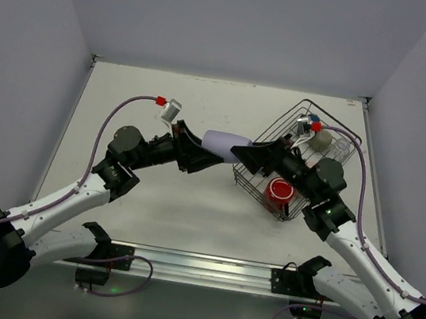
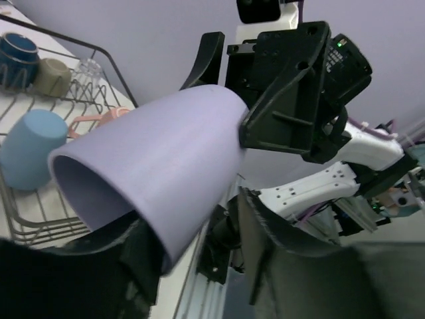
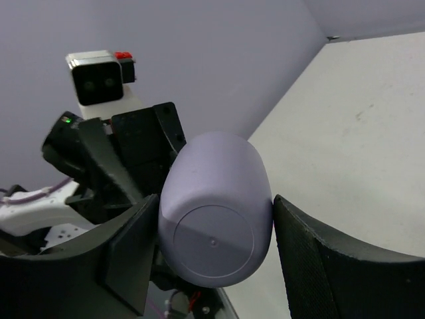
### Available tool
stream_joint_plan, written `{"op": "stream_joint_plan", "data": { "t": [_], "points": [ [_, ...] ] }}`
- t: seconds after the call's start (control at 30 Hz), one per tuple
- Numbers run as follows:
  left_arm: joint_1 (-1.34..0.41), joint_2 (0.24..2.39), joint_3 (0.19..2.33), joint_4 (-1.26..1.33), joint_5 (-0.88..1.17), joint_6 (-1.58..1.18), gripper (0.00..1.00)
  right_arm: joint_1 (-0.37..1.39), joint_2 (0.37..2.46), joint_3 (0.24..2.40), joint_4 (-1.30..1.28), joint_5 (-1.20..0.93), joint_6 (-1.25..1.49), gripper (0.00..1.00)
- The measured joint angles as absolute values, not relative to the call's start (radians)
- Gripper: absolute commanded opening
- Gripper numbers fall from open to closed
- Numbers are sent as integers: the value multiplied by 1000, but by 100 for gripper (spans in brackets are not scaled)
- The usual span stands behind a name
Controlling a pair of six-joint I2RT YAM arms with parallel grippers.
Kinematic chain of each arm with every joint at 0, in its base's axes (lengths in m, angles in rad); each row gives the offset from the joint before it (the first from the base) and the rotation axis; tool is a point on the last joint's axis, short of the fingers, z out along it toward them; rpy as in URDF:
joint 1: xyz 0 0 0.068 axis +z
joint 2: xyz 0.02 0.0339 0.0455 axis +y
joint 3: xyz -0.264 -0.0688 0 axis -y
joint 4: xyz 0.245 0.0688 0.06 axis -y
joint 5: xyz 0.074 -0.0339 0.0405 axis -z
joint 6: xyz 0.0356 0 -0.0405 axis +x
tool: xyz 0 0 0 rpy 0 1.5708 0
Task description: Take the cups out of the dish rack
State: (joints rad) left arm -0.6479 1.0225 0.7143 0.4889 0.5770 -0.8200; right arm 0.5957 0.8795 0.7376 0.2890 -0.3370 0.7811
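A lavender cup (image 1: 224, 141) hangs on its side above the table between both arms. My right gripper (image 3: 216, 232) is shut on its base, a finger pressed on each side. My left gripper (image 2: 199, 246) is open around the cup's rim end (image 2: 153, 179); one finger touches the wall and the other stands apart. The black wire dish rack (image 1: 269, 133) sits at the right and holds a red cup (image 1: 279, 192). The left wrist view shows a light blue cup (image 2: 30, 156), a dark blue cup (image 2: 16, 53), an olive-grey cup (image 2: 53, 76) and a pink cup (image 2: 99, 119) in it.
The rack (image 2: 66, 40) is tilted toward the back right corner, close to the right wall. The right arm reaches across its near-left side. Bare tabletop (image 1: 152, 86) lies to the left and behind the cup.
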Motion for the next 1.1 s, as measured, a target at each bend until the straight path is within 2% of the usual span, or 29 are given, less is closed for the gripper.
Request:
{"op": "stream_joint_plan", "data": {
  "t": [0.03, 0.1, 0.13, 0.2, 0.23, 0.27, 0.43, 0.67, 0.87, 1.1],
  "points": [
    [-644, 1025, 704, 509, 577, -832, 27, 595, 886, 729, 313, -350, 797, 27],
    [-636, 1027, 682, 540, 588, -856, 8, 591, 900, 706, 374, -373, 844, 31],
    [-636, 1026, 674, 567, 599, -870, 0, 582, 910, 689, 406, -377, 873, 43],
    [-638, 1011, 669, 585, 614, -880, 0, 576, 924, 660, 470, -388, 922, 63],
    [-638, 1002, 669, 577, 611, -878, 0, 576, 926, 648, 497, -390, 938, 87],
    [-638, 994, 669, 565, 604, -870, 0, 578, 925, 641, 508, -390, 947, 98],
    [-646, 981, 738, 355, 427, -736, 0, 592, 904, 599, 457, -373, 931, 99],
    [-637, 1051, 1021, -74, 78, -506, 0, 593, 747, 489, 344, -272, 871, 99],
    [-499, 1294, 1195, -309, -88, -361, 0, 594, 729, 499, 202, -256, 756, 99],
    [-303, 1601, 1295, -579, -168, -268, 0, 594, 778, 645, -12, -252, 606, 99]
  ]
}}
